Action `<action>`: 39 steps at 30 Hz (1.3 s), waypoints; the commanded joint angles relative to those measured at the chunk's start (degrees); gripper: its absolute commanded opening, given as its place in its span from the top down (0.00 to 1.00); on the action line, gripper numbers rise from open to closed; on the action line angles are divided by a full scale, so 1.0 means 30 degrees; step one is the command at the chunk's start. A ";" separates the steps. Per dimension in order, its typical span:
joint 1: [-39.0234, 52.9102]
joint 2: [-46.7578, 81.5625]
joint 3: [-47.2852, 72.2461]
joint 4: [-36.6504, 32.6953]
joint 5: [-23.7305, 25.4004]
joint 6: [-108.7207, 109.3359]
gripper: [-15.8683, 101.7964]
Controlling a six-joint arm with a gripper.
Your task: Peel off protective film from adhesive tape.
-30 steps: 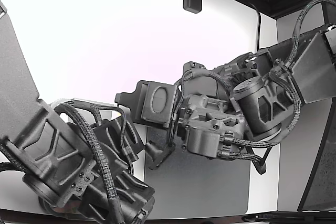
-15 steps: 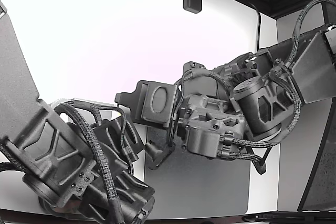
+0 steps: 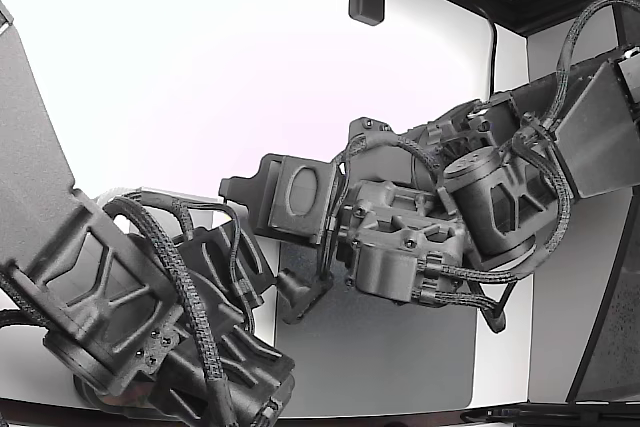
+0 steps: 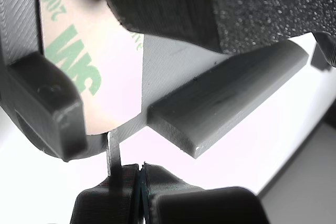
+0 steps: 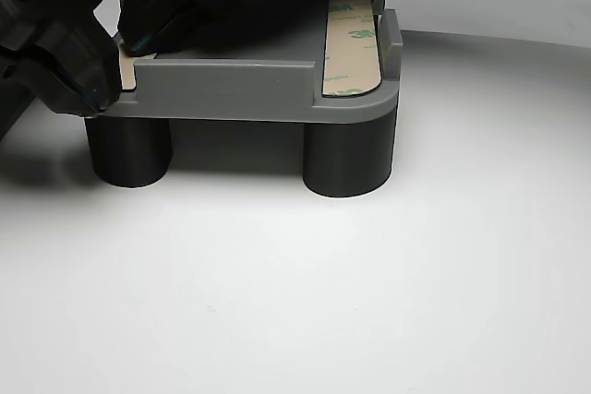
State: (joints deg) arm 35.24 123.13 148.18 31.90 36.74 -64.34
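White, brightly lit surface (image 5: 369,302) fills the background under everything I can see, and on it stands a grey printed fixture (image 5: 231,89) on dark cylindrical legs (image 5: 343,161). From my wrist feed, the task's thing is the adhesive tape strip (image 4: 100,66), its pale liner printed with green 3M lettering, lying flat in the fixture's recess; a thin, stiff grey blade on my fingertip reaches to the strip's rounded end. My tool (image 4: 140,182) has its two dark fingertips pressed together, so I read it as closed, with no film between them. The liner looks flat and fully seated on the strip, so I judge the peel has not really begun: the film is not gripped yet, and the whole pull-off is left. In the other view a second liner-covered strip (image 5: 353,43) lies along the fixture's far side, apparently untouched, while the end of the near strip (image 5: 126,69) sits just beside the dark arm parts (image 5: 55,34). A grey bar (image 4: 231,93) of the fixture runs beside the strip, and a black foam-textured block (image 4: 262,9) looms over it. In the exterior view two dark arms crowd together, the second arm (image 3: 120,297) on the exterior view's left; I cannot see the tape there.
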 commanded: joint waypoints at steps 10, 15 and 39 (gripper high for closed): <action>-0.0088 0.0234 -0.0674 0.0000 0.0117 -0.0029 0.95; -0.0088 0.0205 -0.0850 0.0117 0.0146 -0.0088 0.95; -0.0059 0.0146 -0.1289 0.0498 0.0146 -0.0264 0.95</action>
State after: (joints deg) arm 35.42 122.43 146.34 33.66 37.09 -65.04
